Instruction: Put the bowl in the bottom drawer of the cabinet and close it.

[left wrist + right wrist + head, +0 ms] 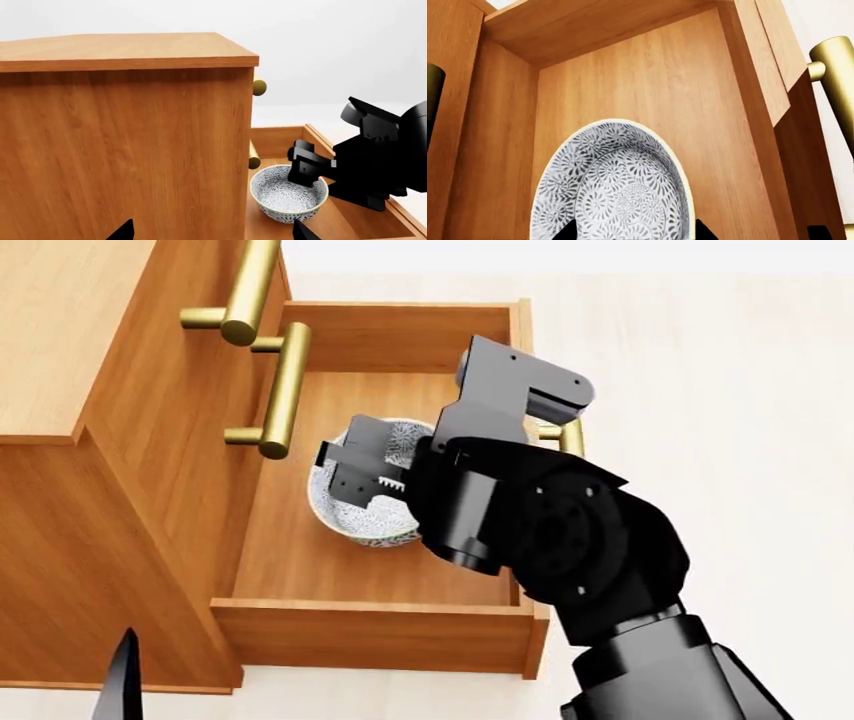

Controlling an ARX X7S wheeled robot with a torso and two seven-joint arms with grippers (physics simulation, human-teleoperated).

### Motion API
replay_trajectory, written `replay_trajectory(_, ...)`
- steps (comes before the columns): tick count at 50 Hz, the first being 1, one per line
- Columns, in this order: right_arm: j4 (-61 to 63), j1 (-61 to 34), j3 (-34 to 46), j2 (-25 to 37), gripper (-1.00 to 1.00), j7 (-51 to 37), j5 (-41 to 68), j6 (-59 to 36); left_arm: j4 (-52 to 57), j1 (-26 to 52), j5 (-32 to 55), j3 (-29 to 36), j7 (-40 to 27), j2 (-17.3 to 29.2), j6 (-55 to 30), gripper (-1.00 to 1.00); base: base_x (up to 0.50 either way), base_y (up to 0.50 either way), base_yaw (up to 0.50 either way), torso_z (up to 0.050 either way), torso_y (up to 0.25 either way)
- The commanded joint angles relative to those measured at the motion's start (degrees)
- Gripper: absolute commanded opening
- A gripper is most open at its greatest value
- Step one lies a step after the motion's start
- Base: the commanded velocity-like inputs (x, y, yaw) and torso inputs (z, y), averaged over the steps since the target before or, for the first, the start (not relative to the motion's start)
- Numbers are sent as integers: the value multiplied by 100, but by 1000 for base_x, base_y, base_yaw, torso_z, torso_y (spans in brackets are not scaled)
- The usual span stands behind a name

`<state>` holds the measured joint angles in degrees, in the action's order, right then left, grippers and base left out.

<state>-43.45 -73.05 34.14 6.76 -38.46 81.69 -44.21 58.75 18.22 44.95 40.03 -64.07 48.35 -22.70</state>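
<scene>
The speckled white-grey bowl (358, 523) (287, 197) (620, 185) stands upright on the floor of the bottom drawer (374, 635), which is pulled out from the orange-brown cabinet (80, 340) (127, 150). My right gripper (358, 465) (635, 232) (303, 167) hangs over the bowl, open, with one fingertip above the bowl's inside and the other outside its rim. My left gripper (212, 231) is open beside the cabinet's side wall, holding nothing. One of its fingers (123, 680) shows low in the head view.
Brass bar handles (254, 290) (284, 390) of the upper drawers jut out over the open drawer. The bottom drawer's own handle (571, 438) (835, 75) sits on its front, partly behind my right arm. Pale floor surrounds the cabinet.
</scene>
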Motion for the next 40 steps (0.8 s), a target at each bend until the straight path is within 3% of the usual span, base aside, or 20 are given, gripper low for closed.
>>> replay_trajectory(1, 24, 41, -8, -54, 100, 22, -251, -14, -525, 98, -126, -177, 51, -148, 406, 100, 0, 0, 0, 0, 0)
replay_trajectory(40, 566, -319, -50, 143, 100, -507, 48, -365, -522, 171, -115, -106, 26, -185, 356, 100, 0, 0, 0, 0, 0)
